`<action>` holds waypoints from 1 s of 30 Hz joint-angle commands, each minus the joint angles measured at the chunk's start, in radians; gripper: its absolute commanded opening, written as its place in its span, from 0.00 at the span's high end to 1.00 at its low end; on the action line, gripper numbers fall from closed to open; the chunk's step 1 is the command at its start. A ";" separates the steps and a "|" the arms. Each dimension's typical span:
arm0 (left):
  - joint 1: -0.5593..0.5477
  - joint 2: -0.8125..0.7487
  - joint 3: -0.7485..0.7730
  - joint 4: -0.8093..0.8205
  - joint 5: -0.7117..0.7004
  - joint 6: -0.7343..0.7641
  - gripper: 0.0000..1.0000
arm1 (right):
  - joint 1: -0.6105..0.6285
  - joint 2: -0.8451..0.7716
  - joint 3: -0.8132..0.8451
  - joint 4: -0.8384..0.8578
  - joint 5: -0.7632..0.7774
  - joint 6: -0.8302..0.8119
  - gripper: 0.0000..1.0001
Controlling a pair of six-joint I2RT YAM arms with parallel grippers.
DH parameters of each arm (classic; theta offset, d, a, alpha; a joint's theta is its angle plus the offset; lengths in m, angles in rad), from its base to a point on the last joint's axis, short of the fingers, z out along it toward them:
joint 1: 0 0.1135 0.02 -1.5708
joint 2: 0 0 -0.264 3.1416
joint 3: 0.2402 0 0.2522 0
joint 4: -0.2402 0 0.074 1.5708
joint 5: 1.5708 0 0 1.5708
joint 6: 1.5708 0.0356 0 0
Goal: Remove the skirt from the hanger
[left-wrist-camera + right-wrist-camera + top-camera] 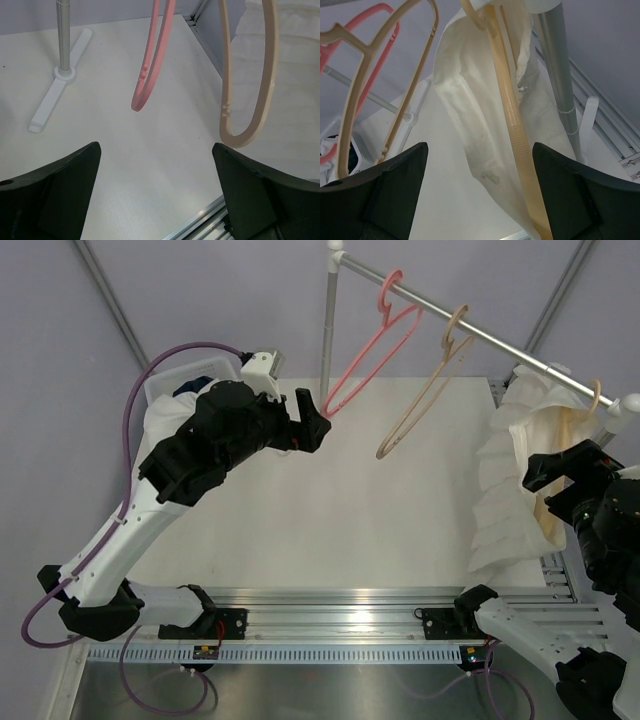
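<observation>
On the top external view, you've got a white table with plain grey walls behind and an aluminium track along the near edge. A metal rail crosses the back right on an upright pole. Three hangers are on it: a pink hanger, a bare beige hanger, and the skirt's hanger at the far right end. The skirt, cream and ruffled, hangs from it over the table's right edge. A white bin sits at the back left corner with dark cloth inside. Your left gripper is raised just beside the low tip of the pink hanger, jaws wide, holding nothing. Your right gripper is up against the skirt's right side, jaws wide; can't tell from here if it touches.

Left wrist: both fingers are spread far apart with bare table between them. The pink and beige hangers dangle ahead, not touched. The pole's white foot lies flat on the table at the left, and the skirt fills the right edge.

Right wrist: fingers spread wide, nothing gripped. The skirt and its hanger hang straight ahead, nearer the right finger. The grey pole is to the right, and the two bare hangers are at the left.
</observation>
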 commanded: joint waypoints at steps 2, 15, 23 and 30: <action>-0.001 0.010 0.043 -0.009 0.037 0.095 0.02 | -0.006 -0.038 0.059 -0.267 0.081 -0.003 0.07; 0.016 0.038 0.092 -0.033 0.068 0.071 0.01 | -0.006 -0.120 -0.174 -0.235 0.100 0.030 0.07; 0.016 0.070 0.167 -0.082 0.093 0.049 0.01 | -0.006 -0.078 -0.262 -0.017 0.085 -0.095 0.19; 0.016 0.055 0.175 -0.111 0.083 0.031 0.01 | -0.006 -0.033 -0.260 0.108 0.074 -0.222 0.41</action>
